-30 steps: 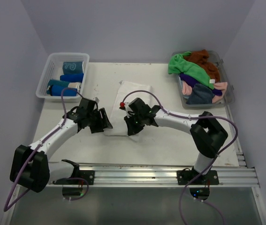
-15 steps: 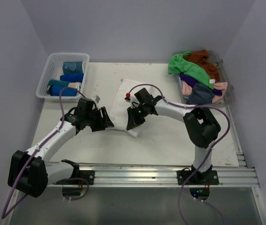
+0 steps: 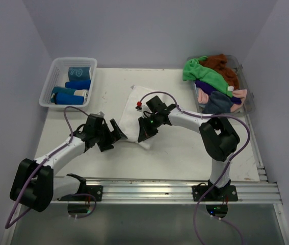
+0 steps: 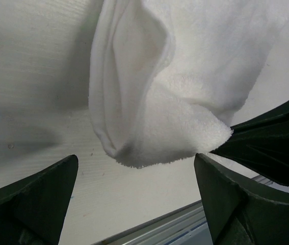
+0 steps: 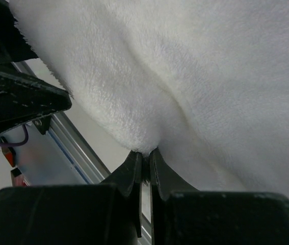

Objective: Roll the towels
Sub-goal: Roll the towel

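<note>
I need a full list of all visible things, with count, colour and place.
white towel: one, white, middle of table
rolled towels: about four, blue and teal, in the basket
basket: one, white slotted, far left corner
loose towels: five, green, rust-brown, purple, pink, slate grey, heaped in the tub
tub: one, clear plastic, far right corner
table: one, white, under all
rail: one, silver, near edge
left gripper: one, black, open, at the white towel's near edge
right gripper: one, black, shut on the white towel
</note>
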You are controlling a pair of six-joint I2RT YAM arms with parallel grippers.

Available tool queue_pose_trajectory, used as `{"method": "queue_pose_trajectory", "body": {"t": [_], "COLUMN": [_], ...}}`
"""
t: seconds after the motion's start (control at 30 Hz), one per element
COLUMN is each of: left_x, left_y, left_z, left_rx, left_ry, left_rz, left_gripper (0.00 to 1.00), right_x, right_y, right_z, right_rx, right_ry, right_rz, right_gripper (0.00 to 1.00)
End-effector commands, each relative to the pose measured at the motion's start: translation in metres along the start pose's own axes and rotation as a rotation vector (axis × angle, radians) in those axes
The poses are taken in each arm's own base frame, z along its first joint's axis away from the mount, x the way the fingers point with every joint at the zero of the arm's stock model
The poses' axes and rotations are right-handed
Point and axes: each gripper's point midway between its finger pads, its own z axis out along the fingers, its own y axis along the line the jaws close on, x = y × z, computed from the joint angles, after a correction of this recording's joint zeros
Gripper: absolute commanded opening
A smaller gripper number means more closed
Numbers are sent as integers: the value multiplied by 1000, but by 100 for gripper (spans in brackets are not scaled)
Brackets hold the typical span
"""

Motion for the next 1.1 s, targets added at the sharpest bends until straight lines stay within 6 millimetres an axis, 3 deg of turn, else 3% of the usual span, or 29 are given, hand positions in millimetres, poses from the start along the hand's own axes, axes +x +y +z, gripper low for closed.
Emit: {"method": "queue_pose_trajectory", "body": {"t": [0.0, 0.23, 0.63, 0.73, 0.93, 1.0, 1.07], "left_x": [-29, -43, -43, -40, -39, -39, -34], "left_y": [-20, -28, -13, -6, 6, 7, 10], "left_z": [7, 7, 30, 39, 44, 45, 45], "left_rx": [83, 119, 78, 43, -43, -73, -101], "left_ry": [-123, -191, -193, -179, -161, -144, -109], "left_rz": [-134, -208, -313, -326, -318, -310, -304], "left_gripper": [98, 91, 79, 70, 37, 19, 1], "right_x": [-5, -2, -2, 2, 22, 30, 31], "right_y": [12, 12, 17, 16, 15, 21, 23], "right_z": [-10, -13, -14, -14, -7, -1, -2], "right_rx": [-32, -34, -56, -55, 31, 43, 76], "right_ry": [-29, -35, -59, -66, -39, -29, -41], "right_rz": [-8, -7, 6, 11, -71, -128, -187], "right_gripper": [0, 0, 0, 0, 0, 0, 11]}}
